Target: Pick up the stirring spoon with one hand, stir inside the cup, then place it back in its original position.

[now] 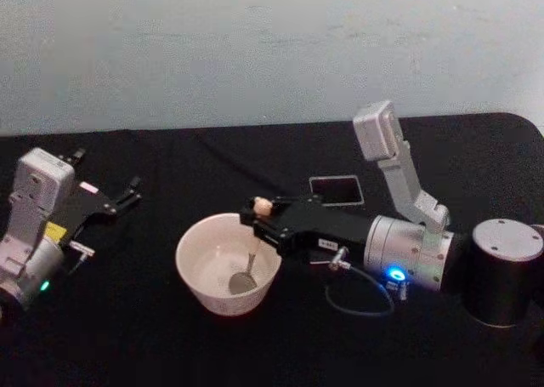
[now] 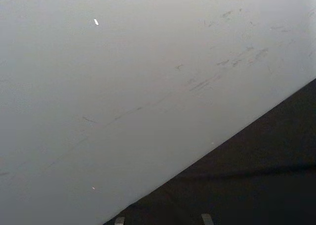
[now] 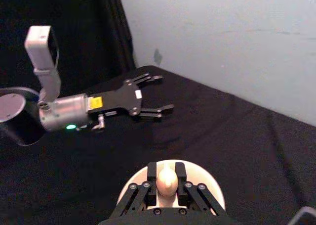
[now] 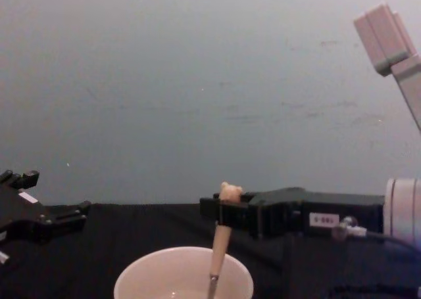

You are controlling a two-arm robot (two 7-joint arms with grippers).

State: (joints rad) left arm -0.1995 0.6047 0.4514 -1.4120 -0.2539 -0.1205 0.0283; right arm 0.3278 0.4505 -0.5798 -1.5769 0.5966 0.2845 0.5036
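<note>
- Gripping the stirring spoon (image 1: 252,264) just under its bear head, my right claw (image 1: 255,213) reaches in from the right and hangs over the right part of the cup (image 1: 194,234).
- The spoon's long axis runs close to upright. The bear head points up above my fingers, and the shiny round bowl points down inside the cup.
- From the chest view the handle leans a little, with its top tipped toward my right and its lower end nearer the cup's middle.
- The spoon bowl sits low at the cup's floor. I cannot tell whether it touches the floor.
- My right claw is clenched narrow, one finger on each side of the beige handle. The handle is the only thing it touches, and the fingers ride above the cup's rim.
- The cream-white cup stands on the black table (image 1: 170,344), in front of me and a little left of centre.
- The dark grey square holder (image 1: 337,179) stands behind my right claw, to the right of the cup and apart from it, with its mouth facing up.
- My left claw (image 1: 109,173) is parked far to the left above the table, well away from the cup. Its fingers are spread wide with nothing between them.
</note>
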